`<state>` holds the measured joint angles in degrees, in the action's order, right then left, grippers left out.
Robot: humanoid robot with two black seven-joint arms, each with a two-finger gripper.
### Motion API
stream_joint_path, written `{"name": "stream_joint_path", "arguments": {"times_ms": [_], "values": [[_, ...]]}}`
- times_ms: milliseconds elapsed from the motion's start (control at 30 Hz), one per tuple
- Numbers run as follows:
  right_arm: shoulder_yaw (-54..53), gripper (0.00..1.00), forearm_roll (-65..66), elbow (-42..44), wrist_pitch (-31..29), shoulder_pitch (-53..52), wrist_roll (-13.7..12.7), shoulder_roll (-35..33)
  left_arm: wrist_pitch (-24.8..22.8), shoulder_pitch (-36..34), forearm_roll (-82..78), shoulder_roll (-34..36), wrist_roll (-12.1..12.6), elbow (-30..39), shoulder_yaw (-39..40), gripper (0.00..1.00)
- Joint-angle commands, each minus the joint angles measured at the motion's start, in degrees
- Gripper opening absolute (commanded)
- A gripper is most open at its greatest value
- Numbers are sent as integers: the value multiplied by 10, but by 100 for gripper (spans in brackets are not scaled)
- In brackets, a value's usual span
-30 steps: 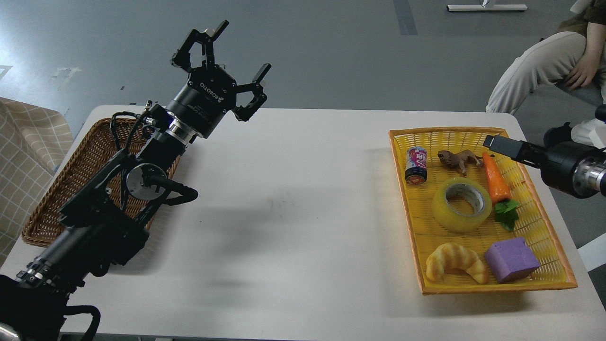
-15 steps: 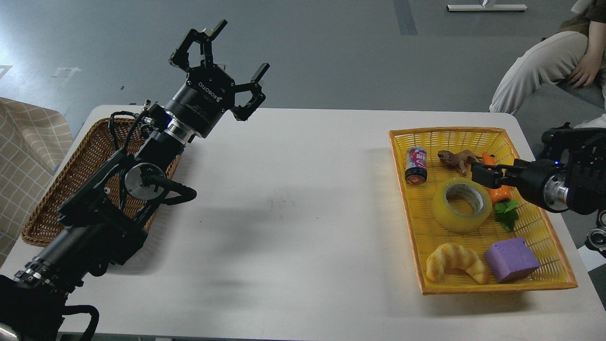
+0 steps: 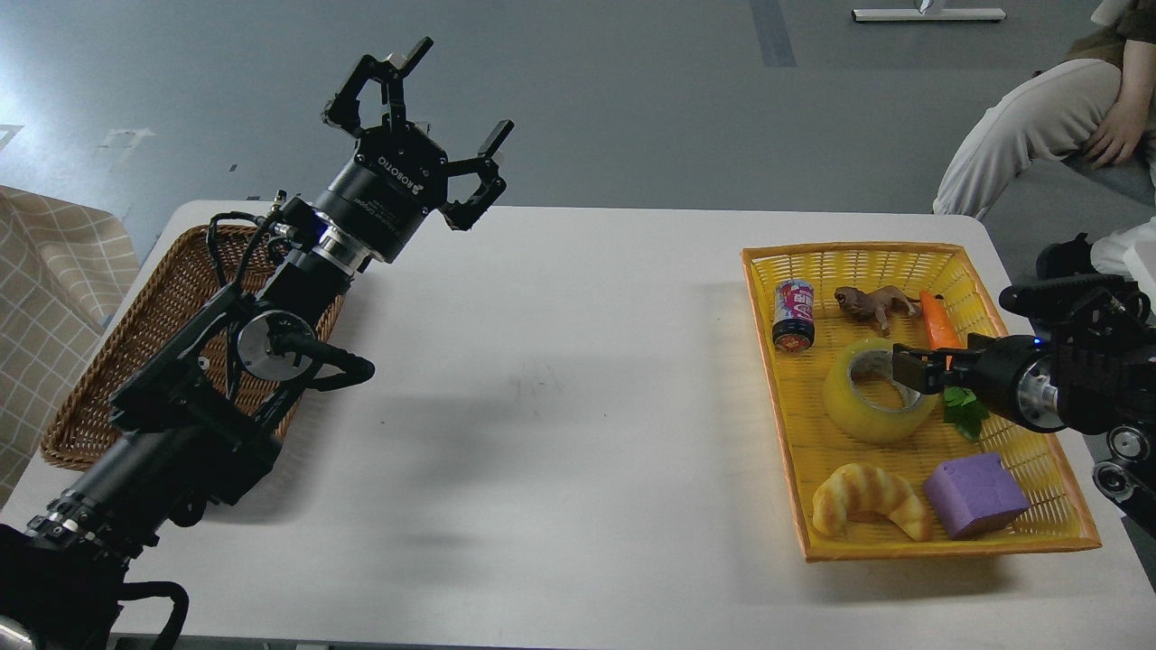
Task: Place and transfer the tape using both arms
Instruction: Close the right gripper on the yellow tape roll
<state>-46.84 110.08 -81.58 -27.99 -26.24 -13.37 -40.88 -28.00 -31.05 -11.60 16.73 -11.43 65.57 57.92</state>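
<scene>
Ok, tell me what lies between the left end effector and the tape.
Head view: only bare white table, then the yellow basket's near rim. The left end effector hangs open, far from the tape.

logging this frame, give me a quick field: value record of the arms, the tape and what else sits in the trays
left gripper: open, raised over the table's far left, holding nothing
right gripper: at the tape's right rim, fingers not distinguishable
tape: flat in the yellow tray, not lifted
tray's other contents: can, toy animal, carrot, croissant, purple block
wicker basket: left side, behind the left arm
</scene>
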Motion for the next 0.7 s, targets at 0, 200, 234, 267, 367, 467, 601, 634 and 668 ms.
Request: {"name": "stream_joint_path", "arguments": {"times_ms": [0,200,234,267,367,467,601,634,668], "values": [[1,85,0,15,0,1,0,13,0,0,0,0,0,0,0,98],[1,78,8,28,0,1,0,29,0,0,0,0,0,0,0,98],[2,78,11,29,0,1,0,31,0,0,0,0,0,0,0,98],[2,78,15,29,0,1,0,33,0,0,0,0,0,0,0,98],[3,76,17,29,0,1,0,35,0,0,0,0,0,0,0,98],[17,71,18,34,0,0,0,36,0,1,0,1,1,0,0,98],[19,70,20,38,0,0,0,37,0,0,0,1,0,0,0,98],[19,70,20,40,0,0,0,37,0,1,0,1,0,0,0,98],[19,70,20,42,0,0,0,37,0,1,0,1,0,0,0,98]]}}
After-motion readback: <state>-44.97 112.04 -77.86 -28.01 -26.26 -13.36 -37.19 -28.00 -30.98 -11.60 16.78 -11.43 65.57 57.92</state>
